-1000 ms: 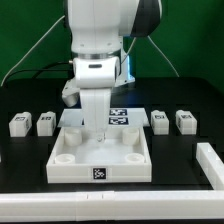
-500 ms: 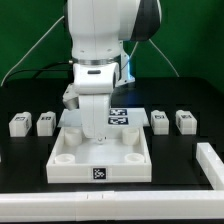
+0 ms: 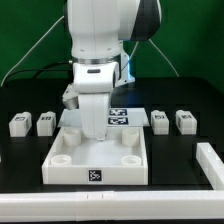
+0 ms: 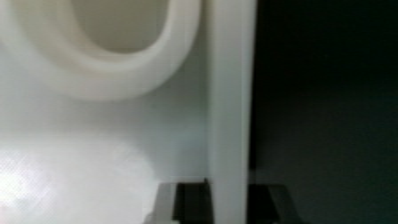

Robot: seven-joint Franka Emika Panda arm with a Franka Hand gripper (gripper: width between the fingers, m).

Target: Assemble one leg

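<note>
Gripper: the gripper (image 3: 96, 132) hangs low over the rear part of the panel (image 3: 70, 166); how far apart its fingers stand cannot be told from either view.
Legs: the far-left leg (image 3: 18, 125) and inner-left leg (image 3: 45, 123) stand on the exterior view's left of the panel. The inner-right leg (image 3: 159, 121) and far-right leg (image 3: 185, 121) stand on its right. All four rest on the table (image 3: 25, 160), apart from the gripper.
Panel: white, square, with round corner sockets and a tag on its front wall.
Wrist view: blurred close-up of the panel (image 4: 71, 150), one socket (image 4: 107, 40) and a raised edge.
Marker board: the marker board (image 3: 122, 117) lies just behind the panel.
</note>
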